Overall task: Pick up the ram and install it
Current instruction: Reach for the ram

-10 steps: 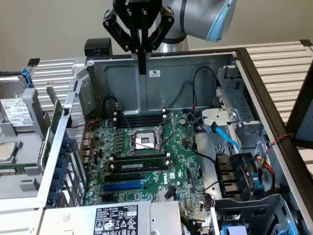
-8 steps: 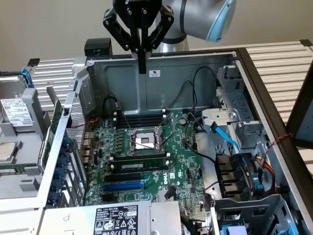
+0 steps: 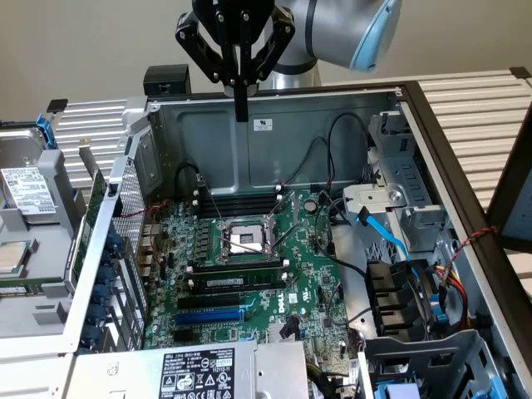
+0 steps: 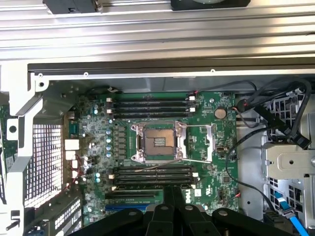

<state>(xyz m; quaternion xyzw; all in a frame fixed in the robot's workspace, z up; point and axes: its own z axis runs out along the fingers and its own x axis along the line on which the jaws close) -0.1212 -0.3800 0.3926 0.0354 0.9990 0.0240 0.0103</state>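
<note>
**A:** What does the exterior view give us?

**B:** The arm with its pincer (image 3: 241, 108) in the upper middle of the frame. It hangs above the open computer case (image 3: 291, 133), which lies on the ribbed table (image 3: 474, 108). At the far left of the frame there is one square silver chip (image 3: 15, 258) on a tray.

**A:** And the wrist view?

**B:** It looks straight down on the motherboard (image 4: 206, 162). I count one processor socket (image 4: 157, 142) and one round battery (image 4: 221, 113) near it.

**A:** How is the pincer?

**B:** Its fingers are pressed together. It pinches nothing and touches nothing.

**A:** Where is the ram?

**B:** One ram (image 3: 223, 283), with a white label, stands in a black slot just below the socket, a little under the centre of the exterior frame. If it is pushed fully down, I cannot tell from here. One blue slot (image 3: 208, 316) lies near it, lower in the frame.
</note>
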